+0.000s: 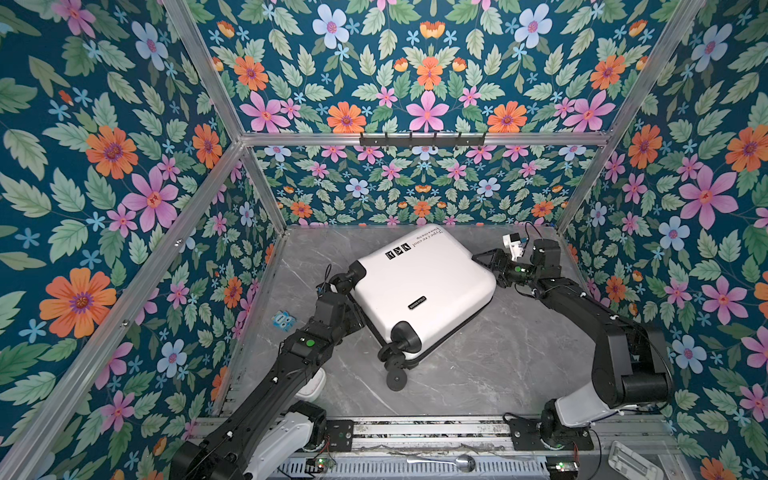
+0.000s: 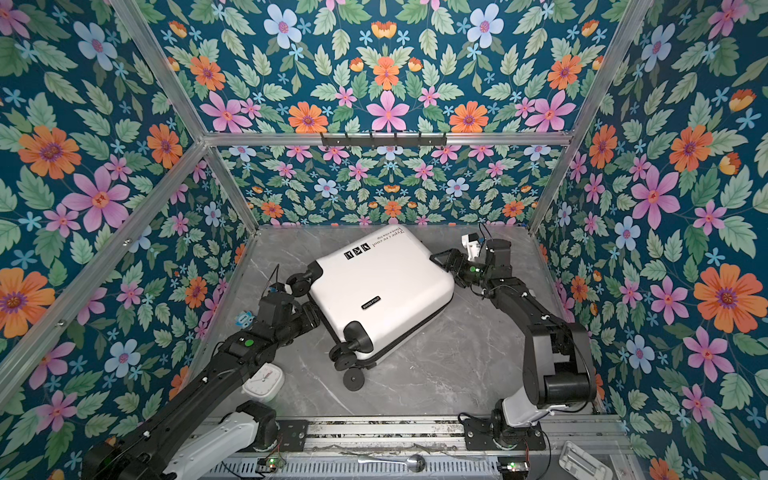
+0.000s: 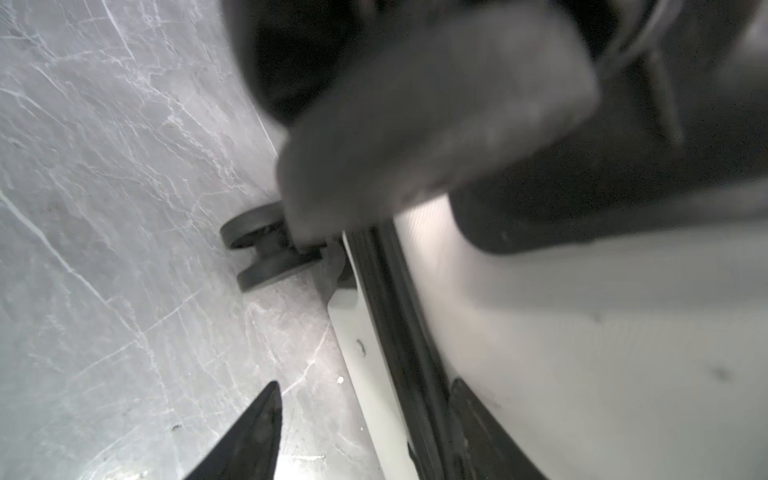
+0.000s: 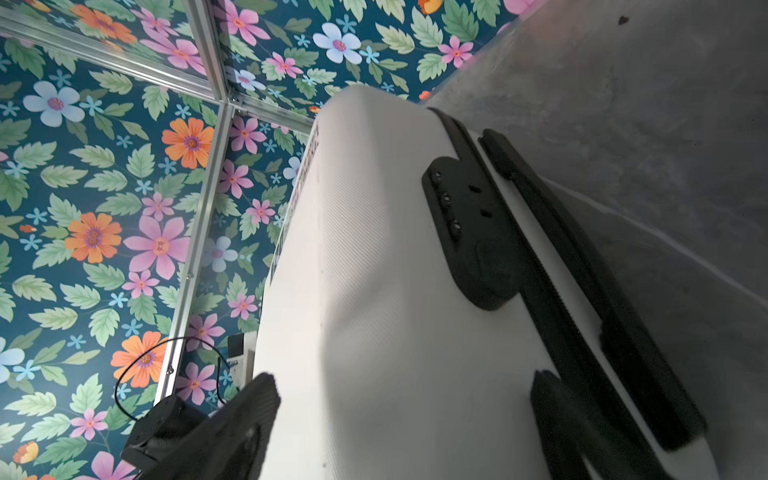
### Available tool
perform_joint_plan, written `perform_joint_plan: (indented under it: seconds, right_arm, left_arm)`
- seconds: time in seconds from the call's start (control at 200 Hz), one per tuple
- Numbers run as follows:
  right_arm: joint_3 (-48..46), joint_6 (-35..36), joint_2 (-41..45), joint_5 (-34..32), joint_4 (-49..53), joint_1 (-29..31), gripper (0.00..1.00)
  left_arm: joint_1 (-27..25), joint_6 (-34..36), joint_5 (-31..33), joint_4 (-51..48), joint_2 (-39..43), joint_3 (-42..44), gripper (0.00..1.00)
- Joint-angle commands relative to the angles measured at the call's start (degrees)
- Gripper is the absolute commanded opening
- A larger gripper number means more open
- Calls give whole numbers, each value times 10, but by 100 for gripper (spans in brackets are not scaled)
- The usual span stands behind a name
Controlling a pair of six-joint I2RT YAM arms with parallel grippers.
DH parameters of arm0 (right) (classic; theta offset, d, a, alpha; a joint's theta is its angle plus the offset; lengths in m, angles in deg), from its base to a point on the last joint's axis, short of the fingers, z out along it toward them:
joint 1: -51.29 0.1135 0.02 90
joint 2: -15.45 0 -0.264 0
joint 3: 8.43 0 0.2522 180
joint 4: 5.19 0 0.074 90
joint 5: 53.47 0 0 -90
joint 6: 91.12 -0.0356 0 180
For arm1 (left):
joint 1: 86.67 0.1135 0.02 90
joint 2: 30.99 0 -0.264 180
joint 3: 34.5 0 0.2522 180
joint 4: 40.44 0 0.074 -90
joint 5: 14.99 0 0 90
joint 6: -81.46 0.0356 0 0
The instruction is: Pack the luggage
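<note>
The luggage [image 1: 424, 286] [image 2: 382, 286] lies closed and flat on the grey marble table [image 1: 498, 365], white shell up and turned at an angle, with its black wheels [image 1: 397, 374] toward the front. My left gripper [image 1: 355, 318] [image 3: 365, 386] is at its left edge between the wheels. The jaws are open astride the lower rim and black zipper band [image 3: 399, 332]; one finger rests by the upper shell and the other stands apart over the table. My right gripper [image 1: 490, 266] [image 4: 403, 378] is spread wide at the right corner, with the upper shell [image 4: 374, 291] between its fingers near the lock [image 4: 469, 232].
A small blue toy [image 1: 283, 320] sits by the left wall. A white alarm clock [image 2: 264, 380] lies partly under the left arm. A spoon [image 1: 449, 460] and a white holder [image 1: 631, 461] lie on the front rail. A hook rack [image 1: 422, 139] hangs on the back wall.
</note>
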Motion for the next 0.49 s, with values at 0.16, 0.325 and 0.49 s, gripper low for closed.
perform_joint_plan:
  seconds: [0.16,0.325,0.49]
  right_arm:
    - [-89,9,97,50,64,24,95]
    - [-149,4,172,30,79,25,96]
    - [-183,6,229,30,107,25,96]
  left_arm:
    - [28,59,-60,43,-54,-36,67]
    - [31,106,-90,56,-137,-102,66]
    - [31,132,-124,71,-217,-179,64]
